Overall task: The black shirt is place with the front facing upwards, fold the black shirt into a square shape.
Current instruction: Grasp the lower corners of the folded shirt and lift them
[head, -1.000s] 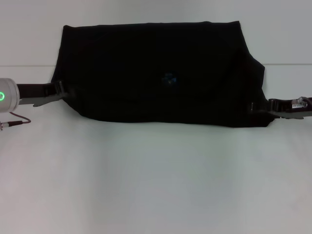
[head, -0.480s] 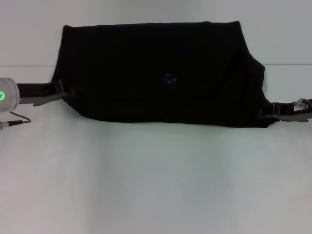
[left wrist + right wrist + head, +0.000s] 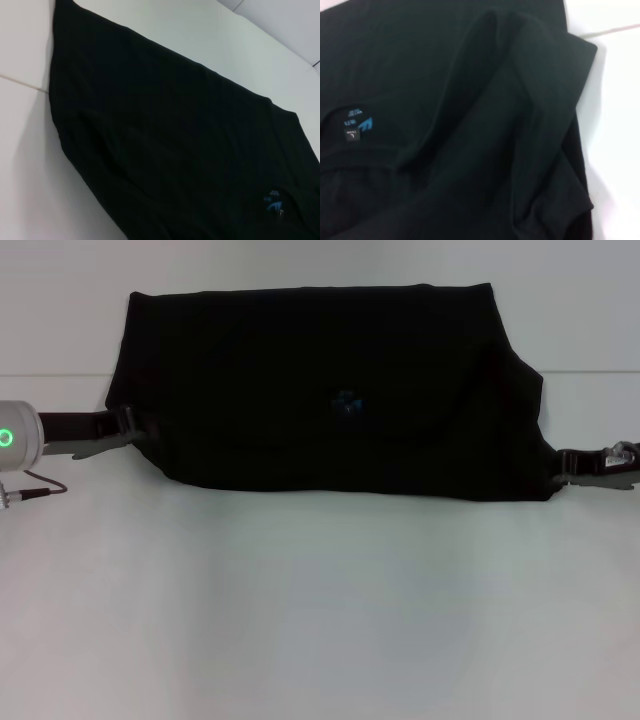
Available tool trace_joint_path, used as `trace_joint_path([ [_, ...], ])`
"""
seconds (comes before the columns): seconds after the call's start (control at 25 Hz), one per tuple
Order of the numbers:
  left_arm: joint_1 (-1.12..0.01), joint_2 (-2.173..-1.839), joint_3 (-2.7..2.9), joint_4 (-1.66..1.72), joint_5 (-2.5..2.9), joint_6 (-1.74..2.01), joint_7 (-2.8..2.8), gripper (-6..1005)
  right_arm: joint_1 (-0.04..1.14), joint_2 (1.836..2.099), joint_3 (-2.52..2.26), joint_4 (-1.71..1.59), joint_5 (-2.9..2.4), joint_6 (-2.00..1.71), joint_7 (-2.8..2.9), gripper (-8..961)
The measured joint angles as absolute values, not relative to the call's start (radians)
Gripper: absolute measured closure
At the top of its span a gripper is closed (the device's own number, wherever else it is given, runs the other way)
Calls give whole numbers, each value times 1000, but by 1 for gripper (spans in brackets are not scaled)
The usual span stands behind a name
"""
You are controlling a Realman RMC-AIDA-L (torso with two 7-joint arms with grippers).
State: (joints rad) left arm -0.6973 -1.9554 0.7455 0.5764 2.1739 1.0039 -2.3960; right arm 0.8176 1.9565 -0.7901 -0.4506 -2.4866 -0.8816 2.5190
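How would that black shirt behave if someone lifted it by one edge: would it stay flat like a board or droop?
It would probably droop. The black shirt already lies in soft folds and rumpled layers near its corner, which suggests thin, floppy fabric. It looks light for its spread, so a push would likely bunch it up rather than slide it whole. Nothing about it looks fragile or apt to roll.

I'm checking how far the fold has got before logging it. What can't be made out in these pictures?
- Front lettering of the black shirt: no view shows it.
- Left gripper: in the head view its fingertips blend into the dark cloth; grip unclear.
- Right gripper: small and cut by the head view's edge; open or shut unclear.
- Blue label: wording too small.
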Motion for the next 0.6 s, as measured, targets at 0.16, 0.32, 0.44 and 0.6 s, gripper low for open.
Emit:
trace_joint_path([
  [0.16, -698, -1956, 745, 577, 2174, 1004, -2396, 997, 813, 1957, -781, -476, -2485, -910, 2519, 868],
  [0.32, -698, -1956, 745, 577, 2174, 1006, -2396, 997, 811, 1951, -770, -479, -2485, -925, 2519, 918],
  [0.44, -696, -1952, 745, 578, 2176, 1026, -2391, 997, 799, 1948, -761, -498, -2485, -952, 2519, 931],
  [0.6, -673, -1935, 743, 601, 2177, 1130, -2371, 998, 759, 1945, -749, -581, -2485, -1054, 2516, 931],
])
